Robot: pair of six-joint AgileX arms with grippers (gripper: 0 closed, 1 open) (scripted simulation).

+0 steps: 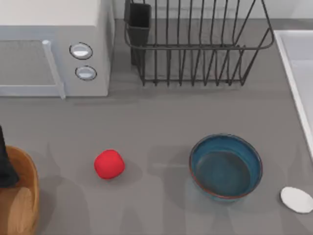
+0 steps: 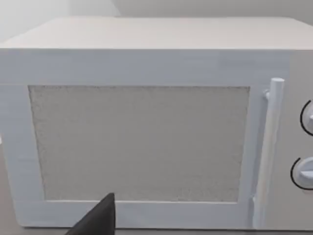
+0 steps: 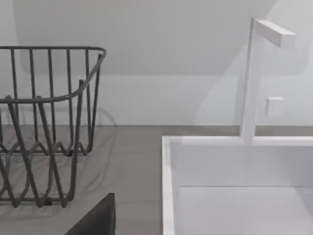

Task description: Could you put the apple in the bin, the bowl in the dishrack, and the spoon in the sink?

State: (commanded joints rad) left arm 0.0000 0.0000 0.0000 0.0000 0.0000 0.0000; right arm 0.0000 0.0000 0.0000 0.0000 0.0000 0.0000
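From the top view, take the bowl (image 1: 225, 167) as your landmark: it sits upright and empty near the front of the table. The apple (image 1: 109, 164) lies well to the bowl's left on the bare table, and the bin (image 1: 24, 193) stands further left still, at the table's left edge, with a dark part of your left arm (image 1: 6, 164) over its rim; you cannot tell whether that gripper is released or clenched. The spoon (image 1: 296, 199) lies just to the bowl's right. The dishrack (image 1: 195, 46) stands behind the bowl, the microwave (image 1: 54, 46) behind and to its left, and the sink (image 1: 296, 73) behind and to its right. Nothing has yet been placed, so the apple looks like the first job: bring the left arm from the bin toward the apple, come down from straight above, and close across its widest part, since a smooth ball can roll away from a glancing touch. In the left wrist view, the microwave door fills the scene and a dark fingertip (image 2: 95, 218) shows at the lower edge. In the right wrist view, you see the dishrack, the sink with its tap (image 3: 254, 73), and one dark fingertip (image 3: 95, 218); that gripper's state cannot be told either.
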